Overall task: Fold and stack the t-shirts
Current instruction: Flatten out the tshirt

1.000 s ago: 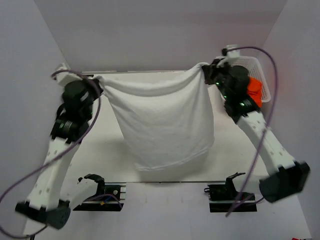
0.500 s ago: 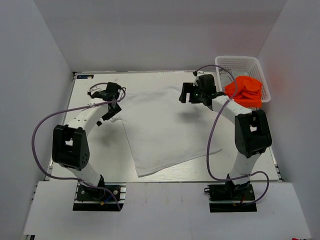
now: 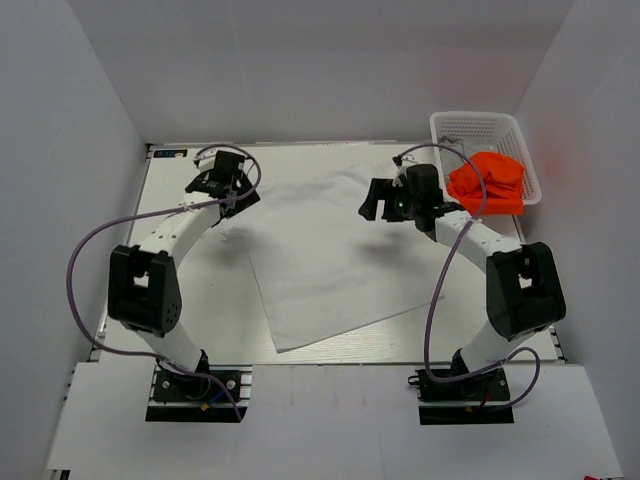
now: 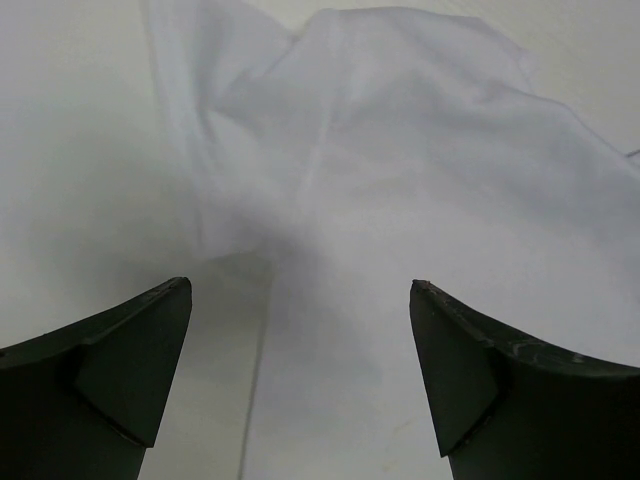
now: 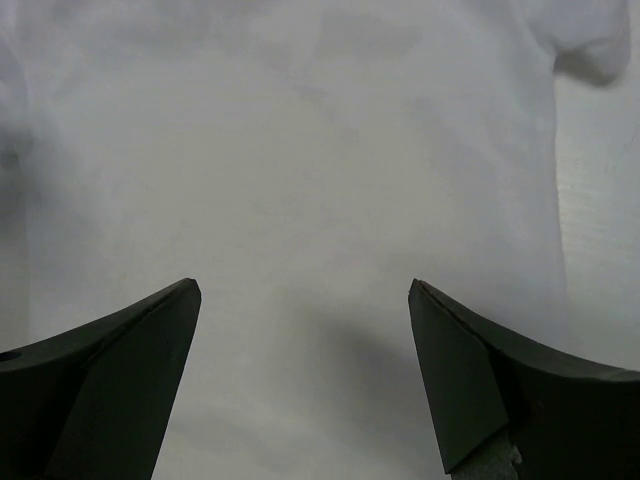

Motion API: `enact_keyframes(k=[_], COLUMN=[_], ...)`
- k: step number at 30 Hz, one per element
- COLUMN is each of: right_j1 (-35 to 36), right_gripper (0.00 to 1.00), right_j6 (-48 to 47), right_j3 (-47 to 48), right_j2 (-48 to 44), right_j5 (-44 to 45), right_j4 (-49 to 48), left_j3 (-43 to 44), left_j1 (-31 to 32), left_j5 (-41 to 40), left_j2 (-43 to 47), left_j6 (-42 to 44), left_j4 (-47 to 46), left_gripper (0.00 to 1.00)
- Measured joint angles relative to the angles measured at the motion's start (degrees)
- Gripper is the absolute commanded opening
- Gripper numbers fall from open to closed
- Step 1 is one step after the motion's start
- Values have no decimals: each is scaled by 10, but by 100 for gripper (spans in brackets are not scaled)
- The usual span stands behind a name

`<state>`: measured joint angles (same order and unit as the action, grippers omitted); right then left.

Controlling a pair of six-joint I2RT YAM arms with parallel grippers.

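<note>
Both jaw pairs apart, empty: your left gripper and right gripper hover over the white t-shirt. Orange t-shirt sits in basket, far right

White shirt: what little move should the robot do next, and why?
Probably lower the open left end effector and pinch the crumpled sleeve, to pull it smooth. The white t-shirt lies spread on the table, that corner looks bunched, and the right end effector is open too, holding nothing.
</note>
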<state>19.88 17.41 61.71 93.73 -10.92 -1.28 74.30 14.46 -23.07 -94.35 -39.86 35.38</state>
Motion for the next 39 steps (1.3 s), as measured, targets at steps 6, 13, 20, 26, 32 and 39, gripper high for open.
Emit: enact_keyframes(k=[6, 13, 20, 26, 32, 39], right_j1=[20, 49, 46, 34, 15, 19], right_gripper=[90, 90, 90, 90, 90, 90], right_j6=[35, 73, 91, 63, -2, -67], right_j3=[-83, -108, 101, 378, 514, 392], right_j2=[-23, -1, 169, 355, 438, 301], right_j5=[3, 57, 120, 134, 68, 58], right_j4=[14, 56, 128, 177, 174, 135], left_j3=[119, 185, 37, -190, -240, -171], left_j1=[-2, -2, 1, 27, 105, 123], left_j5=[56, 73, 26, 148, 316, 303], left_j2=[-160, -291, -194, -16, 46, 101], left_j6=[33, 40, -42, -30, 3, 30], left_j4=[-40, -24, 4, -28, -50, -24], left_gripper=[100, 100, 100, 100, 100, 100])
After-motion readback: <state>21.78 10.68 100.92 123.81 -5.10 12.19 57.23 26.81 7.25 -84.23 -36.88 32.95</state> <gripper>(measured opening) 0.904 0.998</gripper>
